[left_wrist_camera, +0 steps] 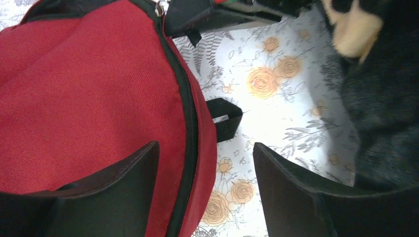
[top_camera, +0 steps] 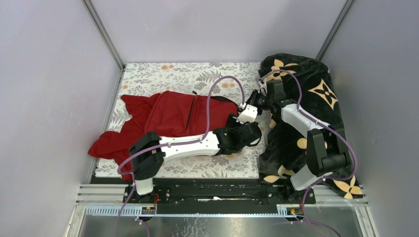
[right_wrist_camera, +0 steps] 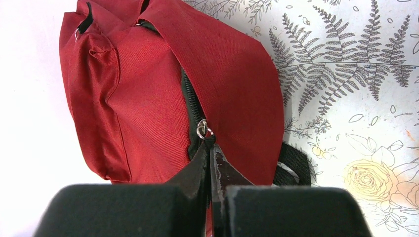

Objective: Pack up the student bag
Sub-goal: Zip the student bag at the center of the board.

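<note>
A: What sits nearest the arm bases?

B: The left claw (left_wrist_camera: 206,150), reaching over the middle of the table. Its jaws stand wide and hold nothing. They straddle the right edge of the student bag (top_camera: 173,113), one finger over red fabric, the other over the flowered tablecloth (left_wrist_camera: 286,98). A black strap loop (left_wrist_camera: 225,118) pokes out between them.

A: And the bag itself?

B: It lies flat on the tablecloth, left of centre. A loose red cloth (top_camera: 106,145) is touching it at the near left.

A: The other arm?

B: A little farther off, the right claw (right_wrist_camera: 210,148) is pinched tight on the zipper pull (right_wrist_camera: 207,136) at the bag's right end. At the far right, a black blanket (top_camera: 316,98) with tan flowers lies heaped.

A: What does this step need?

B: By my reading, the step is working the zip open. I would press the left claw down on the fabric beside the zip track to anchor it. Then I would draw the pull along the line of the teeth, not upward, so the bag neither slides nor bunches.
</note>
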